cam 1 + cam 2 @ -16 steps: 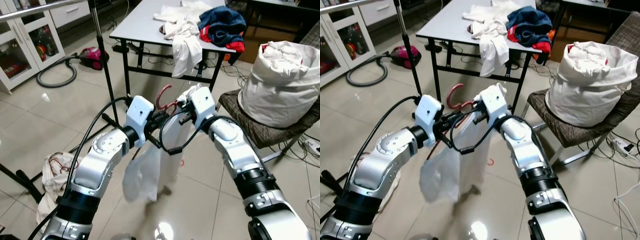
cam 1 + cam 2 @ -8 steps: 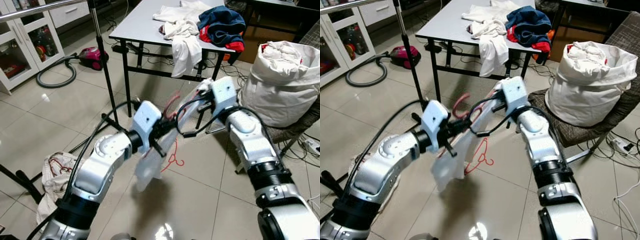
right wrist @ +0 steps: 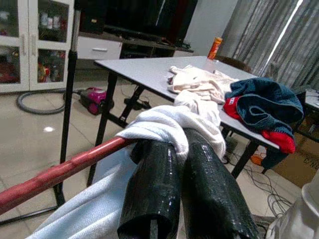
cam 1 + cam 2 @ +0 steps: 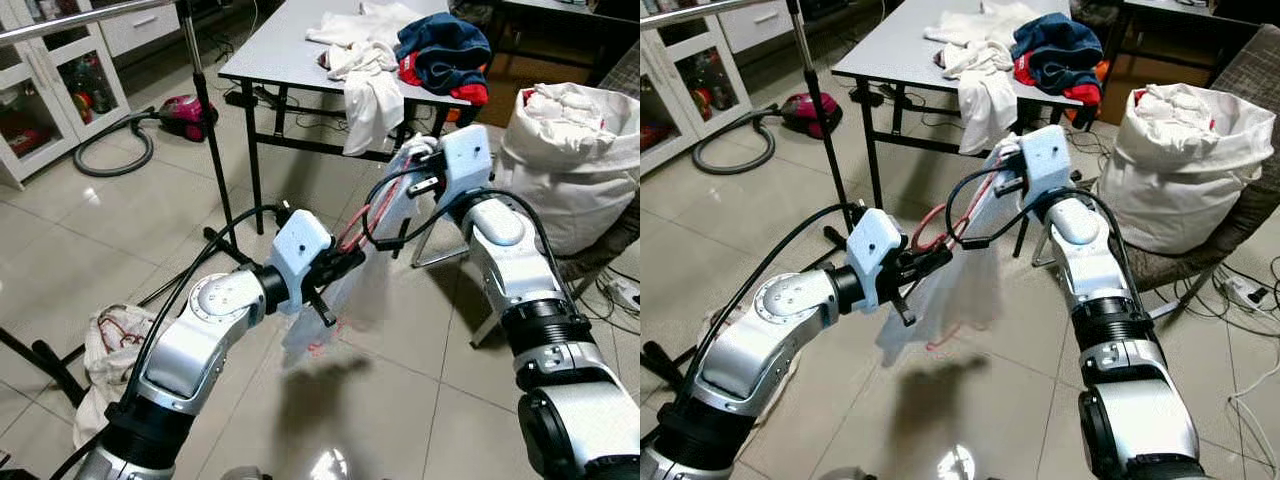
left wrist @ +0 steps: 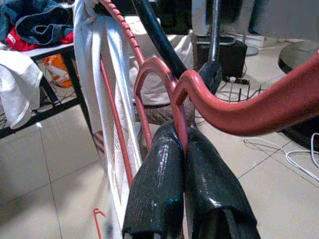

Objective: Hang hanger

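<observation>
The left gripper (image 5: 183,149) is clamped on the neck of the red hanger (image 5: 149,79), just under its hook, its two black fingers (image 5: 157,174) pressed together with the red wire pinched between them. The left wrist view shows this pinch clearly; in the left eye view the left gripper (image 4: 335,270) is partly hidden by its white camera housing. The hanger (image 4: 365,215) is held in the air between the two arms, tilted, its low end at the left and its high end at the right, over the tiled floor (image 4: 120,240) and in front of the grey table (image 4: 290,50). One white garment (image 4: 340,290) is draped on it and hangs down loosely. The right gripper (image 3: 182,159), higher and farther to the right, is closed on the hanger's upper end through a bunch of that white cloth (image 3: 169,124); the right wrist view shows the red bar (image 3: 60,172) coming out from under the fabric at the fingers. On the table lie one heap of white clothes (image 4: 360,55) and one blue and red bundle (image 4: 445,50). At far left are a black stand pole (image 4: 205,110), one pink vacuum cleaner (image 4: 185,112) and a white cabinet (image 4: 50,90). At near left one bundle of cloth (image 4: 105,345) sits on the floor. At far right one full white bag (image 4: 570,150) rests on a chair (image 4: 1180,260)
</observation>
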You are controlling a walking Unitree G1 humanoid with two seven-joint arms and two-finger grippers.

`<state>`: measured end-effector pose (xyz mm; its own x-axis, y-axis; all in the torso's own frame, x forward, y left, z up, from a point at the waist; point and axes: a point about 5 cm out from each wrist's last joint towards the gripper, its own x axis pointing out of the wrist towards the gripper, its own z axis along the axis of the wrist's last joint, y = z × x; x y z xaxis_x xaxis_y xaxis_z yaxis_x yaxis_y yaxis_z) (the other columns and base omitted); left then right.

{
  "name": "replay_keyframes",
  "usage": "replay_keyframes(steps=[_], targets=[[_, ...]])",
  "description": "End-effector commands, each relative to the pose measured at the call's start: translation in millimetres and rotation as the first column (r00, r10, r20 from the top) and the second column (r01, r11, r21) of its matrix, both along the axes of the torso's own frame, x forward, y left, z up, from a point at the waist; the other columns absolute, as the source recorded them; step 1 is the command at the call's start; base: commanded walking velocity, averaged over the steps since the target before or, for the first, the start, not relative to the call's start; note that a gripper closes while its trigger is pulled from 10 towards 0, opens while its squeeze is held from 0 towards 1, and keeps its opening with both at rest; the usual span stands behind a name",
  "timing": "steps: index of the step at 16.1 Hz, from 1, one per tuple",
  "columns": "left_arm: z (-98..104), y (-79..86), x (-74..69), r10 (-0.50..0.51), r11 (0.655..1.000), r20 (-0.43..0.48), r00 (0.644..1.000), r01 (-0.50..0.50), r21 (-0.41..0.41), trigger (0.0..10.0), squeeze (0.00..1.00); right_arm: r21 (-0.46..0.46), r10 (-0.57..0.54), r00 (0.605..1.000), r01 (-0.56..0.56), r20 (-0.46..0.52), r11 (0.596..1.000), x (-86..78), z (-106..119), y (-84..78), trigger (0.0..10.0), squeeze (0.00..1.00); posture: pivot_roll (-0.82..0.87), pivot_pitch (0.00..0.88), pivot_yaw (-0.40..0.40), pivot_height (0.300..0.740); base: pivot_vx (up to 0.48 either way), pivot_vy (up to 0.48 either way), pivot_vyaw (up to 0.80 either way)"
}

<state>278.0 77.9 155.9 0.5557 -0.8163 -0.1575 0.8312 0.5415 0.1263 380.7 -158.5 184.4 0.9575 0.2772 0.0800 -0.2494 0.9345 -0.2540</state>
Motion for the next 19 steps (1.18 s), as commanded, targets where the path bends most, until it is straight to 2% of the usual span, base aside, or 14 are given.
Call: replay_keyframes(steps=[1,4,5,6,7,8,9,10,11,12,14,15,18,19], targets=[[-29.5,1.4,-12.4,-0.059,0.995,-0.152,0.987,0.071,0.073,10.0,0.0,0.109,-0.165,0.964,0.145,0.209,0.983,5.6,54.6,-31.4,0.0,0.0,0.07,0.0,-0.023,0.74,0.0,0.0,0.0],[-33.0,1.8,-13.3,-0.059,0.994,-0.172,0.983,0.074,0.083,10.0,0.0,0.176,-0.154,0.932,0.1,0.329,0.979,3.8,81.6,-31.0,0.0,0.0,0.07,0.0,-0.022,0.74,0.0,0.0,0.0],[-34.8,2.8,-11.5,-0.037,0.994,-0.175,0.984,0.054,0.091,10.0,0.0,0.205,-0.159,0.93,0.093,0.332,0.974,3.7,82.4,-32.1,0.0,0.0,0.07,0.0,-0.023,0.74,0.0,0.0,0.0],[-42.5,8.3,-3.5,0.054,0.995,-0.203,0.978,-0.035,0.092,10.0,0.0,0.306,-0.206,0.933,0.111,0.297,0.946,4.3,78.0,-39.6,0.0,0.0,0.07,0.0,-0.023,0.74,0.0,0.0,0.0],[-48.8,12.7,0.9,0.114,0.991,-0.218,0.969,-0.095,0.095,10.0,0.0,0.384,-0.248,0.936,0.14,0.248,0.912,5.4,72.2,-48.1,0.0,0.0,0.07,0.0,-0.023,0.74,0.0,0.0,0.0],[-57.6,18.8,1.6,0.155,0.986,-0.242,0.958,-0.134,0.1,10.0,0.0,0.506,-0.312,0.937,0.194,0.159,0.84,7.1,62.9,-63.7,0.0,0.0,0.07,0.0,-0.023,0.74,0.0,0.0,0.0],[-61.4,21.2,1.3,0.17,0.984,-0.254,0.952,-0.148,0.104,10.0,0.0,0.559,-0.337,0.934,0.217,0.12,0.8,7.5,58.7,-70.4,0.0,0.0,0.07,0.0,-0.023,0.74,0.0,0.0,0.0],[-64.2,22.1,-1.4,0.164,0.984,-0.262,0.951,-0.14,0.108,10.0,0.0,0.636,-0.364,0.929,0.242,0.065,0.733,7.6,52.3,-80.8,0.0,0.0,0.06,0.0,-0.025,0.74,0.0,0.0,0.0],[-65.0,22.3,-2.3,0.162,0.985,-0.265,0.951,-0.137,0.109,10.0,0.0,0.666,-0.373,0.927,0.251,0.044,0.702,7.4,49.6,-84.7,0.0,0.0,0.06,0.0,-0.025,0.74,0.0,0.0,0.0],[-65.5,21.6,-3.4,0.154,0.986,-0.268,0.951,-0.13,0.106,10.0,0.0,0.719,-0.382,0.924,0.265,0.0,0.643,7.3,43.7,-92.4,0.0,0.0,0.07,0.0,-0.027,0.74,0.0,0.0,0.0],[-65.8,20.5,-3.8,0.14,0.988,-0.268,0.953,-0.116,0.103,10.0,0.0,0.788,-0.33,0.942,0.243,-0.054,0.565,9.5,37.0,-95.6,0.0,0.0,0.07,0.0,-0.028,0.74,0.0,0.0,0.0],[-65.6,19.2,-4.8,0.122,0.99,-0.269,0.955,-0.099,0.096,10.0,0.0,0.814,-0.298,0.951,0.235,-0.08,0.531,10.8,33.3,-97.3,0.0,0.0,0.07,0.0,-0.028,0.74,0.0,0.0,0.0],[-65.1,16.5,-8.4,0.083,0.994,-0.272,0.959,-0.061,0.09,10.0,0.0,0.837,-0.253,0.96,0.232,-0.117,0.496,12.4,28.3,-100.6,0.0,0.0,0.07,0.0,-0.025,0.74,0.0,0.0,0.0],[-65.0,15.3,-10.1,0.068,0.995,-0.275,0.959,-0.045,0.088,10.0,0.0,0.856,-0.262,0.953,0.258,-0.151,0.448,12.2,25.0,-107.2,0.0,0.0,0.07,0.0,-0.025,0.74,0.0,0.0,0.0]])
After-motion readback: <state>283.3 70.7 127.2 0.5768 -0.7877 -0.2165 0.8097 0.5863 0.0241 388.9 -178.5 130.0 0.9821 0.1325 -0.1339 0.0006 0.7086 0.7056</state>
